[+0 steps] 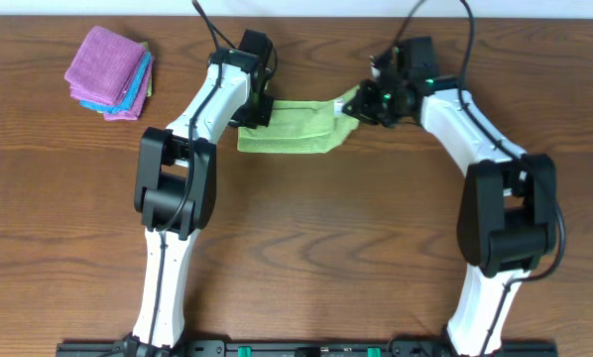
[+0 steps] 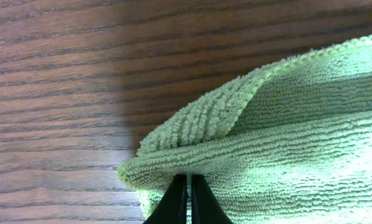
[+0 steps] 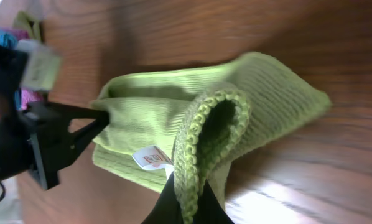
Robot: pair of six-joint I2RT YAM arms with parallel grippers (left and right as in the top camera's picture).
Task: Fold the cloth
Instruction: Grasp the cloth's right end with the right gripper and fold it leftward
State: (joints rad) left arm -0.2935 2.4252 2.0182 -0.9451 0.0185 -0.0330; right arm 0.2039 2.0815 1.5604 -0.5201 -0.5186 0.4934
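The light green cloth (image 1: 289, 126) lies partly folded on the table between my two grippers. My left gripper (image 1: 254, 107) is shut on the cloth's left edge; in the left wrist view its fingers (image 2: 189, 186) pinch the green pile (image 2: 285, 137) where a corner folds over. My right gripper (image 1: 368, 101) is shut on the cloth's right edge and holds it raised; in the right wrist view the fingers (image 3: 187, 193) clamp the stitched hem (image 3: 204, 134). The small white tag (image 3: 152, 157) shows beside the fingers. The left arm also shows in the right wrist view (image 3: 43, 143).
A stack of folded cloths, purple (image 1: 106, 59) on top with blue below, sits at the table's back left. It shows blurred at the left edge of the right wrist view (image 3: 12, 37). Bare wooden table (image 1: 326, 238) lies in front of the arms.
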